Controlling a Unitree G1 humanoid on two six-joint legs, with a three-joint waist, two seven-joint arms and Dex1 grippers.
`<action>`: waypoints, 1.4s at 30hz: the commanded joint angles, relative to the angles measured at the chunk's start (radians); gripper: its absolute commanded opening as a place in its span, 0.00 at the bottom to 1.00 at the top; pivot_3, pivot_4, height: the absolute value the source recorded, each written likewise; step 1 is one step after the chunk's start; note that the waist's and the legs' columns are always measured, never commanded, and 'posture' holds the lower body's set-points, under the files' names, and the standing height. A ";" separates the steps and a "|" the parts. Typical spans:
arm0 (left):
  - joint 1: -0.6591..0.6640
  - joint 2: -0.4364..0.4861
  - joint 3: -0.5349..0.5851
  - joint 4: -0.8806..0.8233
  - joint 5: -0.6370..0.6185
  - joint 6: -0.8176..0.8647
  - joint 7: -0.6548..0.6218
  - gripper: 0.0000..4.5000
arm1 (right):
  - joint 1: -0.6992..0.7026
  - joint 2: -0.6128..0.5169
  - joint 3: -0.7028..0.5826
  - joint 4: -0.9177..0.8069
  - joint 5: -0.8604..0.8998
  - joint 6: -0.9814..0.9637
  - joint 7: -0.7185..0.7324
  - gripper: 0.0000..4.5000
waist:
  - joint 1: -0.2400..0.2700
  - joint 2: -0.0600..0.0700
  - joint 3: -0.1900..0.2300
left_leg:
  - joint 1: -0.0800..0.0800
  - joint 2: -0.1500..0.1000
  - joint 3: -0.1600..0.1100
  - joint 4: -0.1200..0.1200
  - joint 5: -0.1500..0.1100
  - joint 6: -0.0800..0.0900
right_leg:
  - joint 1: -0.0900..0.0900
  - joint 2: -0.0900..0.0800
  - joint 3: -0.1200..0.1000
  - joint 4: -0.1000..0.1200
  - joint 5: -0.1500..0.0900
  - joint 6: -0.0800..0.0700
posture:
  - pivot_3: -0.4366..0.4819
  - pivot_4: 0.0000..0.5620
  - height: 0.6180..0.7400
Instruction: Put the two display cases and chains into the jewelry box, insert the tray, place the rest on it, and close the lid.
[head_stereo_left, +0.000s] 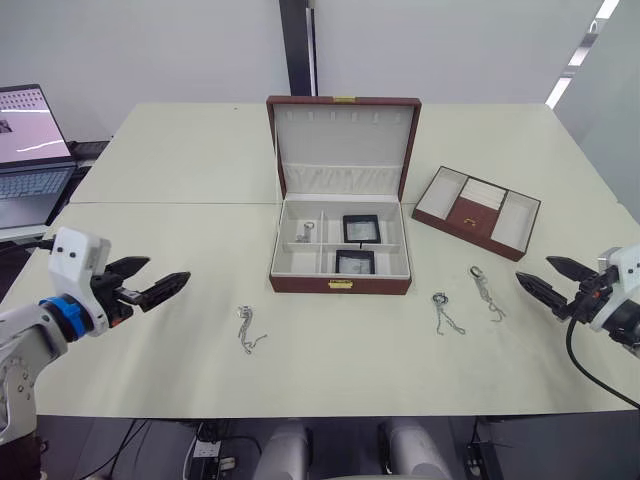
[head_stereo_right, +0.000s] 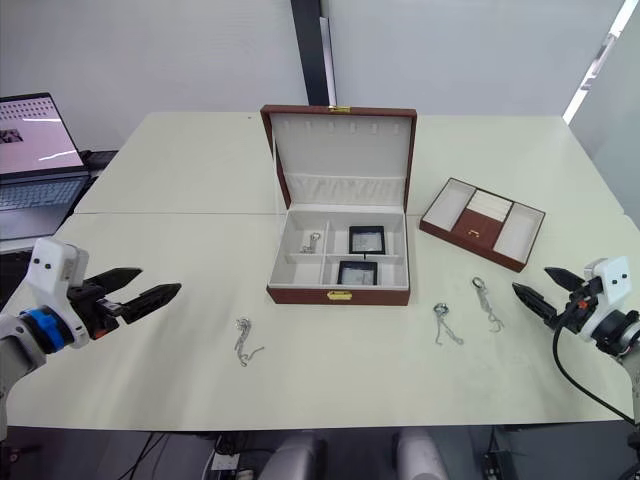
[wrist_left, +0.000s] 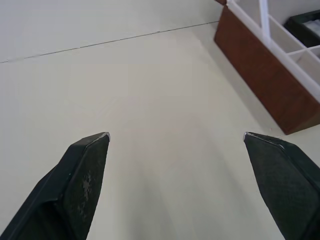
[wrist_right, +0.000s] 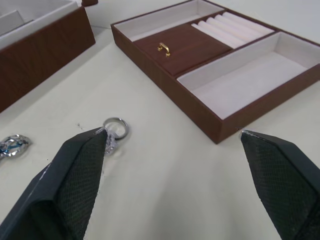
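Both display cases (head_stereo_left: 361, 228) sit in the jewelry box (head_stereo_left: 340, 283) (lid (head_stereo_left: 343, 145) up). Three chains (head_stereo_left: 247, 328) lie on the counter (head_stereo_left: 180, 160), and what looks like a fourth lies inside the box. Left hand (head_stereo_left: 158, 279) and right hand (head_stereo_left: 545, 277) hover wide and empty.

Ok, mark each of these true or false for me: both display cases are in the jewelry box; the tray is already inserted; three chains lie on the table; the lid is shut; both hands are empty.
1. Both display cases are in the jewelry box: true.
2. The tray is already inserted: false, it sits on the table to the box's right.
3. Three chains lie on the table: true; a fourth is in the box.
4. The lid is shut: false, it stands open.
5. The left hand and right hand are empty: true, both open.
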 joint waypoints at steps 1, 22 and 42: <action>0.050 -0.001 0.066 0.014 0.015 -0.074 0.033 0.99 | -0.036 -0.017 -0.011 0.030 -0.015 -0.039 0.010 1.00 | -0.001 0.000 0.000 | 0.000 0.000 0.000 0.000 0.000 0.000 | 0.000 0.000 0.000 0.000 0.000 0.000 | 0.48 0.27 1.00; 0.128 -0.008 0.063 0.142 0.041 -0.272 0.111 0.99 | -0.047 -0.012 -0.010 0.056 -0.038 -0.065 0.015 1.00 | -0.001 0.001 0.000 | 0.000 0.000 0.000 -0.001 0.000 0.000 | 0.000 0.000 0.000 0.000 0.000 0.000 | 0.48 0.27 1.00; 0.120 -0.122 0.061 0.020 0.011 -0.279 0.247 0.99 | 0.018 -0.011 0.000 -0.105 0.044 -0.010 0.124 1.00 | 0.000 0.001 0.000 | 0.000 0.001 0.000 -0.001 0.000 0.000 | 0.000 0.000 0.000 0.000 0.000 0.000 | 0.48 0.27 1.00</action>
